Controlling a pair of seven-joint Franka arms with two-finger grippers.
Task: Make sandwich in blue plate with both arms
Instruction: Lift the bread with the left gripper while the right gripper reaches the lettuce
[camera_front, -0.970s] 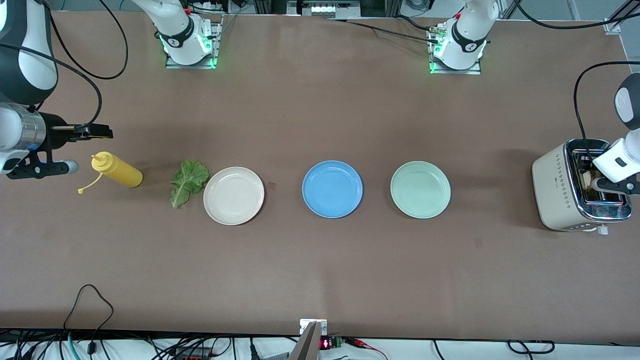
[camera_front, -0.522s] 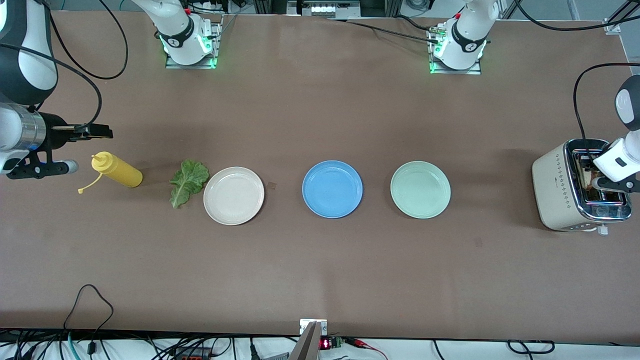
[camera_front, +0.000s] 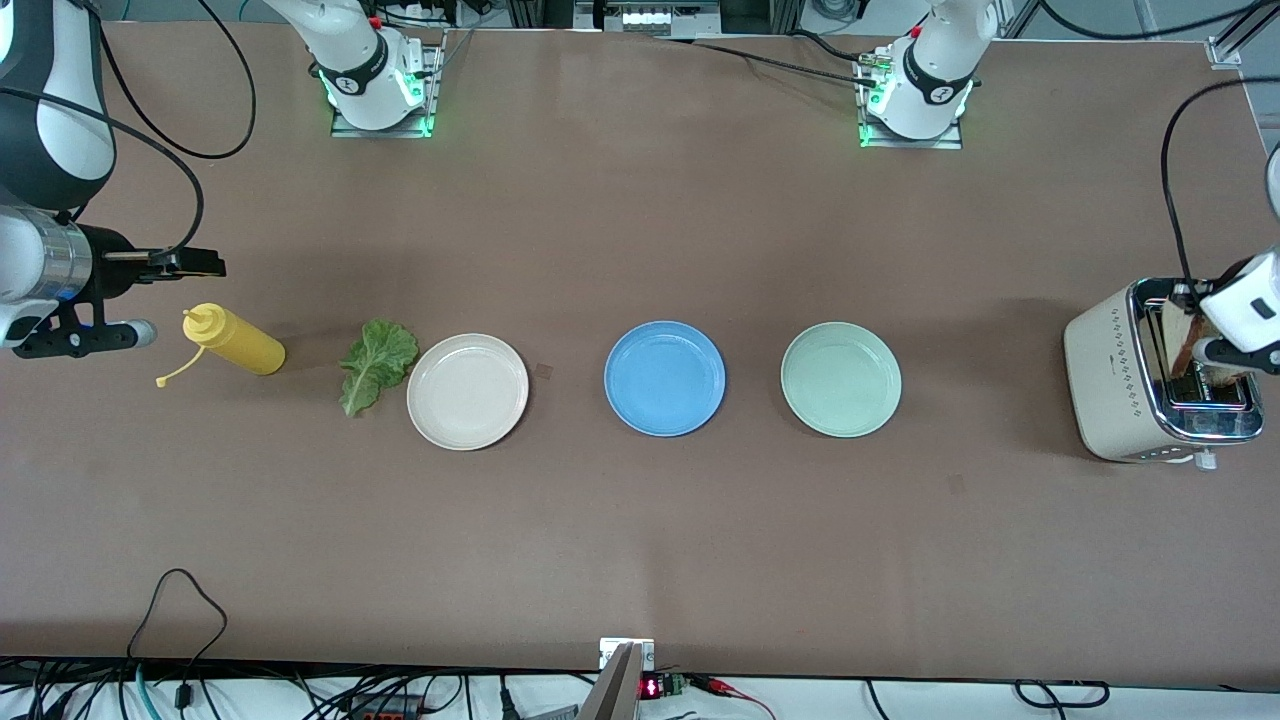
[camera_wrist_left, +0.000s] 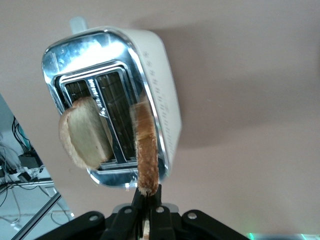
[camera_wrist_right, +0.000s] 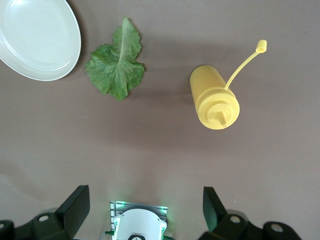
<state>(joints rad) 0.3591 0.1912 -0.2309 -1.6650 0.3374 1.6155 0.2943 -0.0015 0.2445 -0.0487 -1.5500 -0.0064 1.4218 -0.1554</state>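
Observation:
The blue plate (camera_front: 665, 378) sits empty at mid-table. My left gripper (camera_front: 1215, 352) is over the toaster (camera_front: 1115, 372) and is shut on a toasted bread slice (camera_front: 1180, 338) lifted out of its slot. In the left wrist view my gripper (camera_wrist_left: 148, 200) pinches that slice (camera_wrist_left: 147, 150) by its edge above the toaster (camera_wrist_left: 152, 70). A second slice (camera_wrist_left: 85, 132) stands in the other slot. A green lettuce leaf (camera_front: 377, 362) lies on the table beside the cream plate; it also shows in the right wrist view (camera_wrist_right: 116, 62). My right gripper (camera_front: 195, 264) waits open over the table near the yellow bottle (camera_wrist_right: 215, 102).
A cream-white plate (camera_front: 467, 390) and a pale mint-green plate (camera_front: 840, 378) flank the blue plate. The yellow squeeze bottle (camera_front: 235, 340) lies toward the right arm's end, its cap hanging off. The toaster stands at the left arm's end.
My left gripper has risen and pulled the bread slice up out of the toaster slot. The right arm has not moved.

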